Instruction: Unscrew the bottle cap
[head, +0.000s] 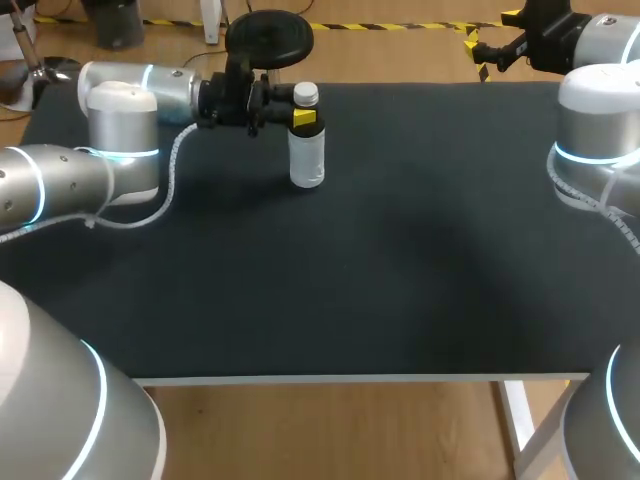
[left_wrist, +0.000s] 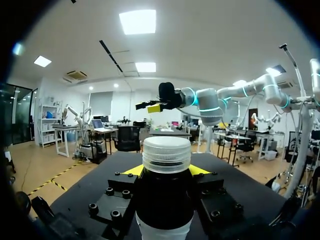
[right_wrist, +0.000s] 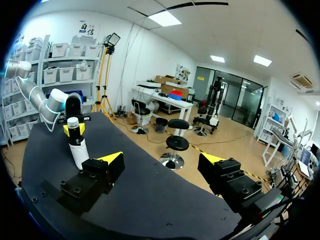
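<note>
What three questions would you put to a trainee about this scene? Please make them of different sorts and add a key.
1. True or false: the right gripper is open and holds nothing.
2. Multiple choice: where does the left gripper grip the bottle? A) at its base; B) at the neck, just under the cap; C) on top of the cap.
3. Fill in the missing word: the bottle stands ___ on the table.

Key: 1 true; 2 B; 3 upright.
</note>
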